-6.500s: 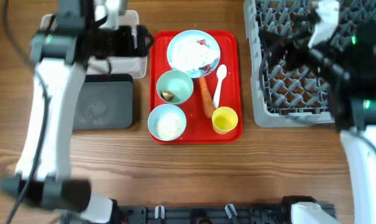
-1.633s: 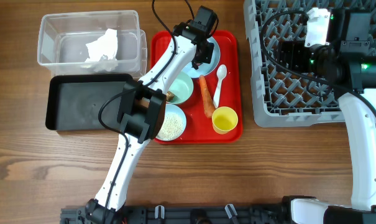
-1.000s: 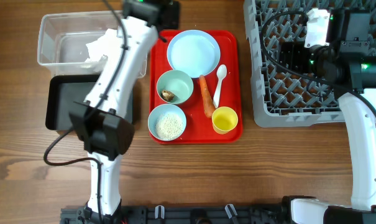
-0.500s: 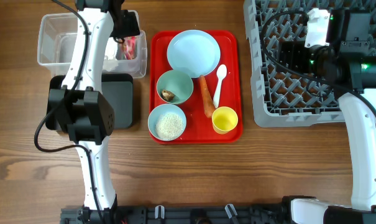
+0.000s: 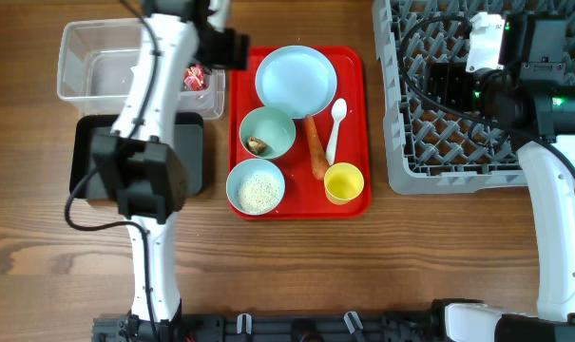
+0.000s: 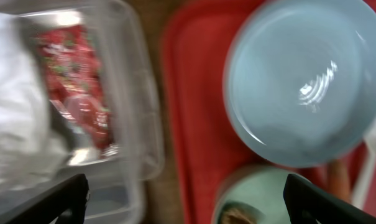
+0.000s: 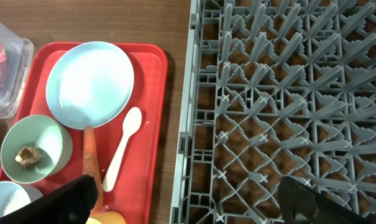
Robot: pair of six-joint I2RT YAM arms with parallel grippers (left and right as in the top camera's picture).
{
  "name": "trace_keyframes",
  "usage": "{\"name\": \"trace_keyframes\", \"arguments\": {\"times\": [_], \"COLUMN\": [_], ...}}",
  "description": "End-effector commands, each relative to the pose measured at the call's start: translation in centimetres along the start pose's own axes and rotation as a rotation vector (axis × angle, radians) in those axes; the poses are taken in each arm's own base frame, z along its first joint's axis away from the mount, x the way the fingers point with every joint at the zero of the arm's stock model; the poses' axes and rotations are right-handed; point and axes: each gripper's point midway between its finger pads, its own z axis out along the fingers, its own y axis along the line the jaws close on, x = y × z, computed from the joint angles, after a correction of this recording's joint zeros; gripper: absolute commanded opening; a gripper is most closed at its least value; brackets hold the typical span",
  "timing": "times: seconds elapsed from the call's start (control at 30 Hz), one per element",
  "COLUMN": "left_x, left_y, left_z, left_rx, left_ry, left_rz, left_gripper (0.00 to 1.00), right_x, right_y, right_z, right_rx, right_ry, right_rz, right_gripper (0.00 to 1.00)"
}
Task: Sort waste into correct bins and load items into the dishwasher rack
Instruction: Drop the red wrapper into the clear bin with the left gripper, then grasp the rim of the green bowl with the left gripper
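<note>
Orange, stiff and light, the carrot [image 5: 316,147] lay mid-way across the red tray [image 5: 241,133], probably best pinched across its middle, while the left gripper [image 5: 232,47] hung spread, empty, above that tray's corner.

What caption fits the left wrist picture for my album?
Open left tool above the gap between a clear tub holding a red wrapper and tissue and a red tray's empty blue plate.

Overhead: fixed, high, straight down, red tray [image 5: 355,133] near centre. Left wrist: very close, blurred, down over tray's far-left corner. Right wrist: farther off, down over tray's right edge. Shared by all three: pale blue plate [image 5: 296,78] on tray.
</note>
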Motion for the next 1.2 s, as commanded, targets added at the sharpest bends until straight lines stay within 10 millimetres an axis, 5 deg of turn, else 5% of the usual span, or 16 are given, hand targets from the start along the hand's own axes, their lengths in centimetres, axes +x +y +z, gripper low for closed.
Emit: {"name": "trace_keyframes", "arguments": {"times": [0.0, 0.07, 0.27, 0.63, 0.87, 1.03, 1.17], "left_x": [2.3, 3.6, 5.8, 10.4, 10.7, 11.1, 11.1], "left_y": [-6.6, -8.8, -10.7, -12.3, -11.7, -11.7, -11.7], "left_z": [-1.5, -1.5, -1.5, 3.5, 5.9, 7.2, 8.1], "left_rx": [0.092, 0.092, 0.034, -0.056, -0.077, -0.075, -0.071], "left_ry": [0.043, 0.080, 0.146, 0.258, 0.244, 0.240, 0.229], "left_rz": [0.156, 0.176, 0.020, -0.012, -0.010, -0.007, -0.011], "left_gripper": [1.00, 1.00, 1.00, 0.93, 0.87, 0.79, 0.56], "right_x": [-0.8, -0.8, -0.8, -0.6, -0.5, -0.4, -0.4], "right_y": [0.4, 0.4, 0.5, 0.5, 0.5, 0.5, 0.5], "right_z": [-0.1, -0.1, -0.1, -0.1, -0.1, -0.1, -0.1], "right_rx": [-0.017, -0.017, -0.022, -0.022, -0.022, -0.022, -0.022], "right_ry": [-0.018, -0.017, -0.017, -0.009, -0.006, -0.002, -0.003], "right_rz": [0.011, 0.011, 0.019, 0.019, 0.020, 0.021, 0.021], "right_gripper": [0.96, 0.96, 0.96, 0.96, 0.96, 0.96, 0.96]}}
